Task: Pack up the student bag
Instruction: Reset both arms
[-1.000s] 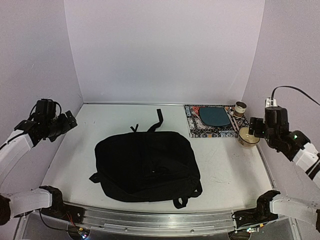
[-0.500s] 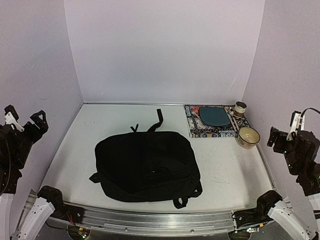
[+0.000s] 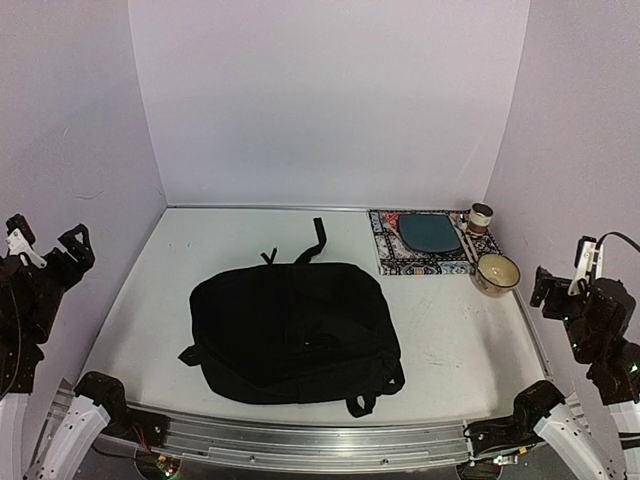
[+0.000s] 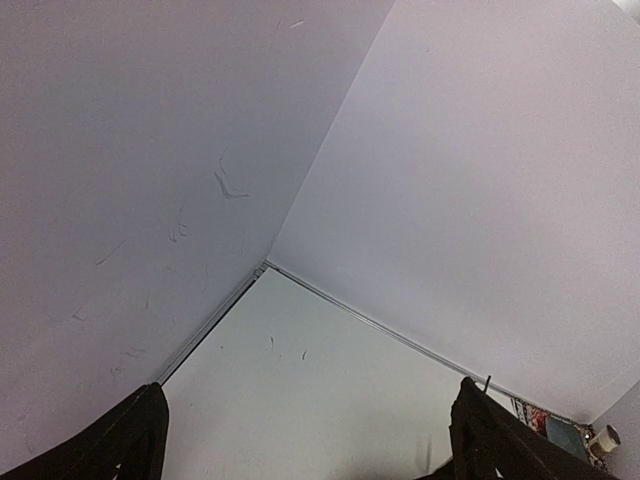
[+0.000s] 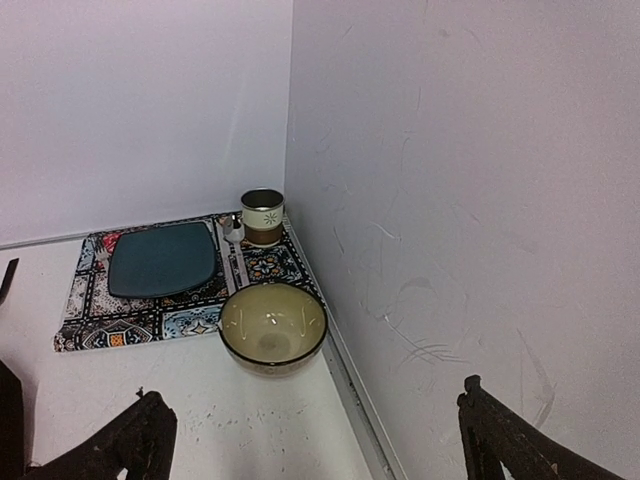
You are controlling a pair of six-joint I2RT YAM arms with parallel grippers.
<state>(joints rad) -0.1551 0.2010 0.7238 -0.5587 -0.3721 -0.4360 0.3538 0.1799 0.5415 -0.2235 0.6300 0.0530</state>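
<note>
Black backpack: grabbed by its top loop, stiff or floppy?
Probably floppy: the backpack lies slumped flat, soft fabric with rumpled edges. Likely light, since it looks flat, though its inside is hidden. Its loose straps may trail or snag if pushed.

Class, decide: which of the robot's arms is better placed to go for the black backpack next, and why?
Left, narrowly. The backpack lies slightly left of centre, nearer the left gripper; the right gripper sits by the bowl. Both are open and empty.
</note>
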